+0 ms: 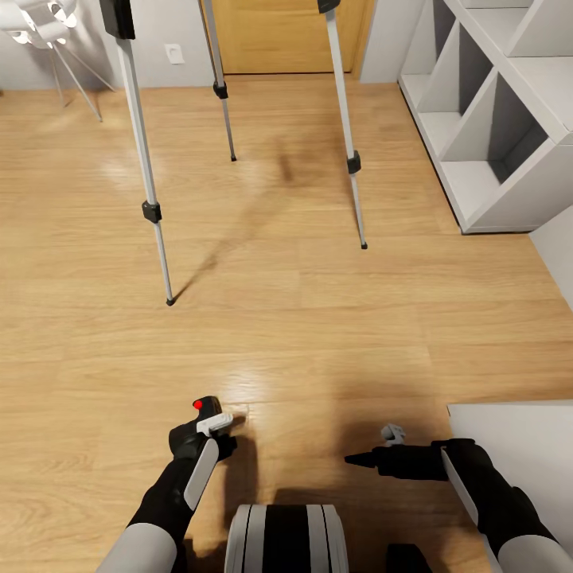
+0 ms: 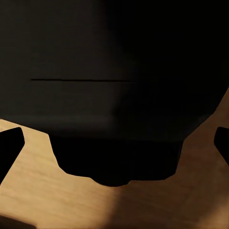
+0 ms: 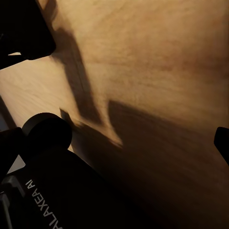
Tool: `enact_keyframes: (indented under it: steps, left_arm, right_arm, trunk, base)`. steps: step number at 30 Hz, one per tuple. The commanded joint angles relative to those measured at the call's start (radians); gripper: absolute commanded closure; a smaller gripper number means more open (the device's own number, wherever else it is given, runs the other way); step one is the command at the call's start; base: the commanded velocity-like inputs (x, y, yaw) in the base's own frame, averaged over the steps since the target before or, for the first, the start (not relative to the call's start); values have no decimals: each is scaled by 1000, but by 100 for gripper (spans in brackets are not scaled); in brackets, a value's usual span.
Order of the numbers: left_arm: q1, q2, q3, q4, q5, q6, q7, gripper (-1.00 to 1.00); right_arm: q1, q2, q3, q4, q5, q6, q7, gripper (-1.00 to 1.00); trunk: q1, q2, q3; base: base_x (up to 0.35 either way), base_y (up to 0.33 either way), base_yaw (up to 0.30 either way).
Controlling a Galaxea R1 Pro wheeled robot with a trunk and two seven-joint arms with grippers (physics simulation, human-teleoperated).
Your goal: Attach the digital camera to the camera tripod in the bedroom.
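Note:
The digital camera (image 1: 205, 407), a black body with a red dot on top, sits in my left gripper (image 1: 210, 422), which is open around it low over the wood floor. In the left wrist view the camera's dark body (image 2: 114, 90) is in the space between the two fingertips (image 2: 10, 143). The camera tripod (image 1: 148, 183) stands ahead of me; three silver legs with black joints reach the floor, and its head is cut off above the picture. My right gripper (image 1: 356, 459) points left near the floor, open and holding nothing, with one fingertip (image 3: 222, 142) at the frame's edge.
White cubby shelves (image 1: 493, 119) stand at the right, an oak door (image 1: 278, 36) at the back. A white spiky lamp (image 1: 44, 22) is at the far left. A pale grey surface (image 1: 525, 446) lies beside my right arm. My base (image 1: 286, 537) is below.

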Motion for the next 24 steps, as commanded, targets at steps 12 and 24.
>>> enact_keyframes:
  steps: [12, 24]
  left_arm:
    - [0, 0, 1, -5, 10, 0, 7, -100]
    - [0, 1, 1, -7, 10, -1, 7, -100]
  right_arm:
    - [0, 0, 1, 0, -4, 8, 0, -100]
    - [0, 0, 1, 0, -4, 8, 0, -100]
  trunk:
    - [0, 0, -1]
    - [0, 0, -1]
  base:
    - [0, 0, 0]
    - [0, 0, 0]
